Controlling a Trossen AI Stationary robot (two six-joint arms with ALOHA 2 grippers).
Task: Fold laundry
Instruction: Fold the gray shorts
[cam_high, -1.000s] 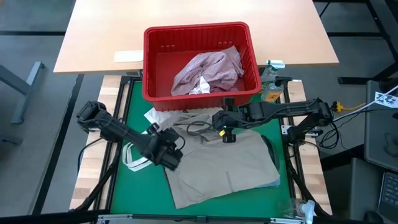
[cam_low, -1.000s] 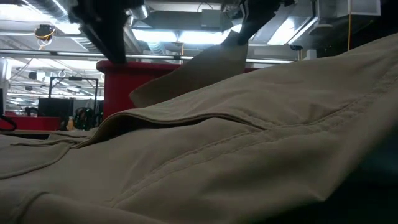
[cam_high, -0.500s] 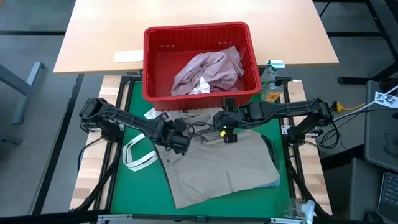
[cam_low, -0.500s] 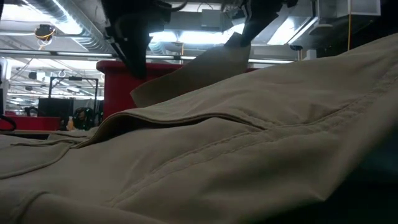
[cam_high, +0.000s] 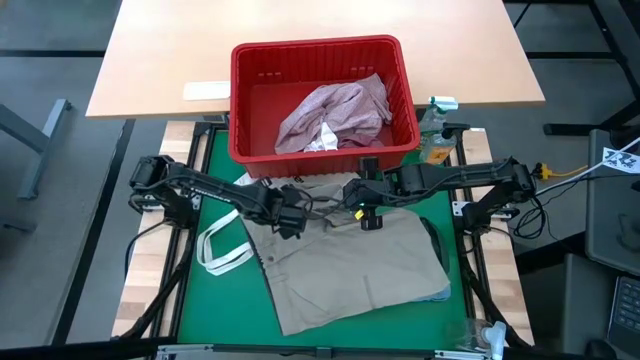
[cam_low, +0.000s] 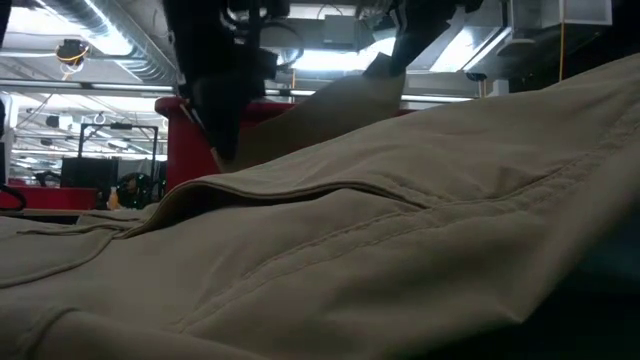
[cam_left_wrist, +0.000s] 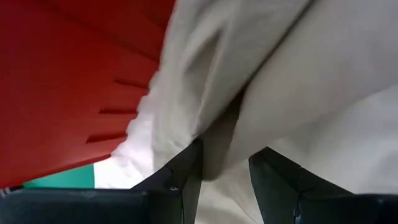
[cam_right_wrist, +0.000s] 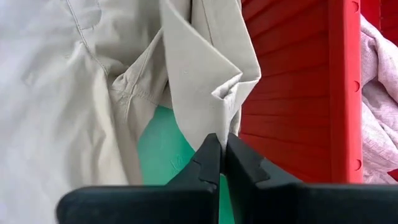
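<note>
A beige-khaki garment (cam_high: 350, 265) lies spread on the green mat (cam_high: 215, 160), its far edge by the red basket (cam_high: 240, 100). My right gripper (cam_high: 367, 218) is shut on a raised flap of it just in front of the basket. My left gripper (cam_high: 290, 218) is open and low at the garment's far left part, its fingers on either side of a raised fold (cam_left_wrist: 217, 146) of beige cloth. A mottled pink garment (cam_high: 335, 110) and a small white piece (cam_high: 322, 140) lie in the basket. Light blue cloth (cam_high: 440, 292) peeks out under the beige garment's right edge. My left gripper has a beige fold between its open fingers (cam_left_wrist: 186, 171); I cannot tell whether they touch it. My right gripper pinches a folded corner of the flap (cam_right_wrist: 219, 127) between its two fingers, slanting down from the right side. The flap (cam_low: 340, 110) is lifted and slopes down to the garment on the mat.
A white tote bag (cam_high: 222, 248) with loop handles lies on the mat's left side, beside the beige garment. A spray bottle (cam_high: 435, 135) stands to the right of the basket. A wooden table (cam_high: 160, 60) lies behind the mat.
My left gripper has moved toward the table's right and far edges, from over the garment's left side to its far left part near the basket. It has come down and rolled on the way. The right gripper has held the raised flap still.
</note>
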